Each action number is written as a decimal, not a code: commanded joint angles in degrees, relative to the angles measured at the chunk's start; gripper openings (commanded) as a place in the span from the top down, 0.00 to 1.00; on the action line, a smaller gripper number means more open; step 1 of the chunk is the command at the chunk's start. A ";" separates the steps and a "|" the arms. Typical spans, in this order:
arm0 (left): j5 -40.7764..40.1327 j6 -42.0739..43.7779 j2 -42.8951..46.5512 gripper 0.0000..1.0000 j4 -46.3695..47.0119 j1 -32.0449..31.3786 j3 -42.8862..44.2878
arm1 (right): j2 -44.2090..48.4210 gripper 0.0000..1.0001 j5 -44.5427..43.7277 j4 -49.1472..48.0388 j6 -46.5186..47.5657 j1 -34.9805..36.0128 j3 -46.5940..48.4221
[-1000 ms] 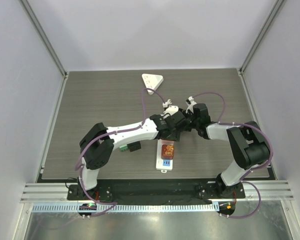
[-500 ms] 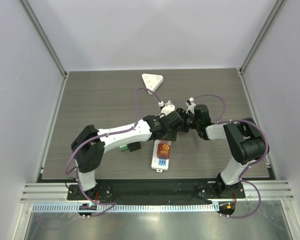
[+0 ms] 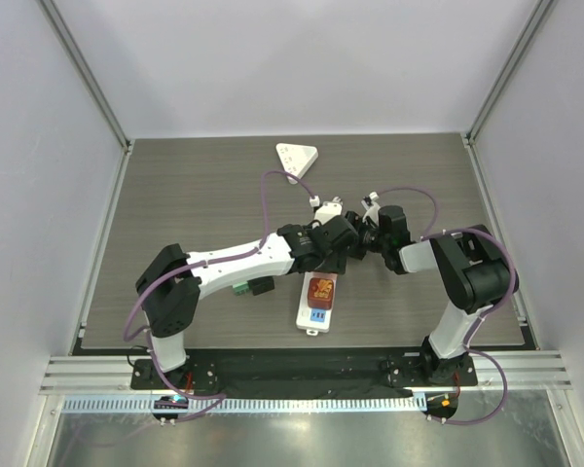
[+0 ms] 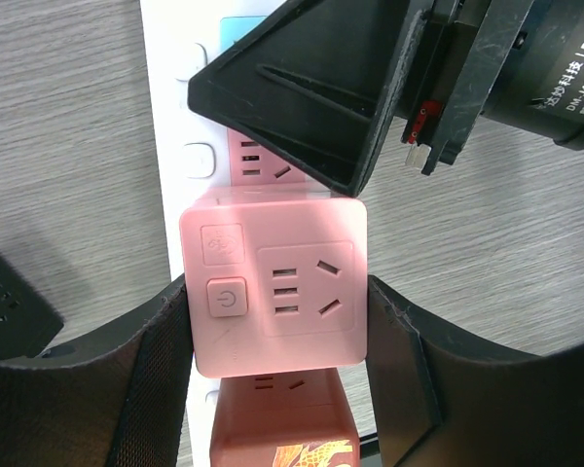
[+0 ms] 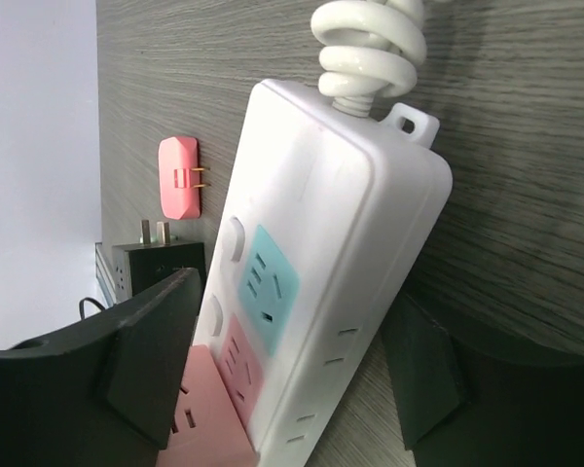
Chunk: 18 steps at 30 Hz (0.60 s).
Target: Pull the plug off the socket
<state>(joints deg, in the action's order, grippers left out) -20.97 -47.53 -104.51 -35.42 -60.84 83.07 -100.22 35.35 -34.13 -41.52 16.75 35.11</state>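
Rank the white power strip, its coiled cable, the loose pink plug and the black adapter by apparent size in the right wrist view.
1. white power strip
2. coiled cable, cropped at the top edge
3. pink plug and black adapter: look alike, adapter partly hidden, so unranked

A white strip (image 5: 341, 224) lies slanted on the wood table (image 5: 526, 195), a coiled cord (image 5: 370, 44) leaving its far end. The right gripper (image 5: 292, 321) hugs its long sides. A pink plug (image 5: 209, 423) sits below the blue socket (image 5: 268, 287). Left of the strip lie a pink adapter (image 5: 178, 177) and a black one (image 5: 161, 255).
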 commanded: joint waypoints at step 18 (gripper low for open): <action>1.28 -2.92 9.06 1.00 17.40 2.22 -7.56 | 0.21 0.99 -3.01 6.70 4.42 -0.49 -1.45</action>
<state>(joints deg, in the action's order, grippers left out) -17.37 -50.59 -101.34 -28.05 -59.18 75.53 -100.68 34.46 -32.93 -41.54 16.01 34.02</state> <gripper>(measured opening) 0.624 0.525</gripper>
